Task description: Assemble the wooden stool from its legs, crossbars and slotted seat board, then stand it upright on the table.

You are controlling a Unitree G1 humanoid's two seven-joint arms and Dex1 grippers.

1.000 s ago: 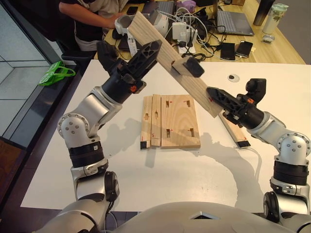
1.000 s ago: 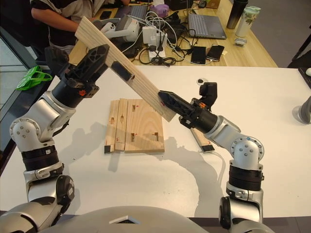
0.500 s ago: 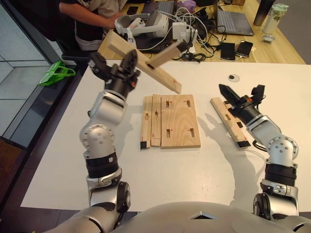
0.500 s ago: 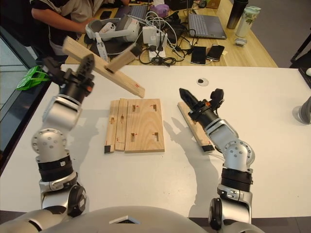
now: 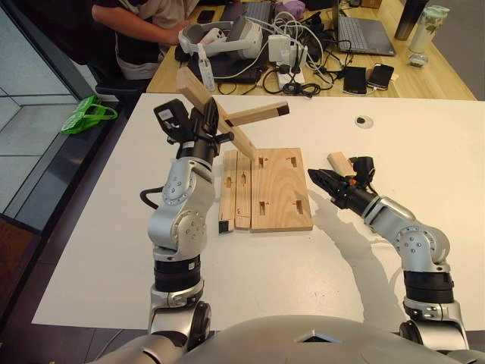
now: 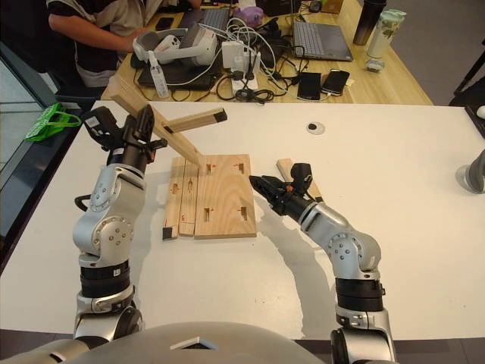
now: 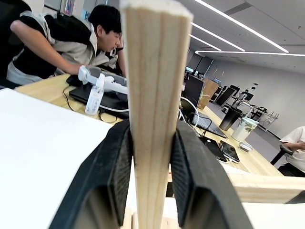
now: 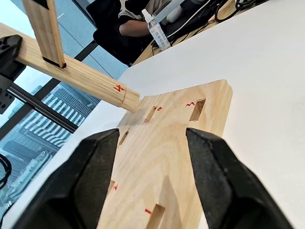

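Observation:
My left gripper [image 5: 206, 123] is shut on a wooden leg [image 5: 227, 130] with a crossbar [image 5: 258, 114] plugged into it. It holds them tilted over the far left of the slotted seat board [image 5: 280, 199], the leg's lower end close above the board's far left corner. In the left wrist view the leg [image 7: 155, 95] is clamped between both fingers [image 7: 113, 176]. Two loose wooden pieces [image 5: 235, 189] lie against the board's left side. My right gripper [image 5: 315, 177] is open just above the board's right edge; its wrist view shows the board [image 8: 176, 143] between its spread fingers [image 8: 95, 176]. Another leg [image 5: 339, 160] lies behind it.
A small round disc [image 5: 364, 120] lies on the white table [image 5: 250, 273] at the far right. Beyond the far edge a wooden desk [image 5: 424, 72] carries a headset, cables, laptops and phones, with a person seated at it. A green bag [image 5: 89, 112] lies off the left edge.
My right gripper let go of the leg's lower end and moved in to the seat board's right edge. My left arm swung the leg and crossbar down toward the board.

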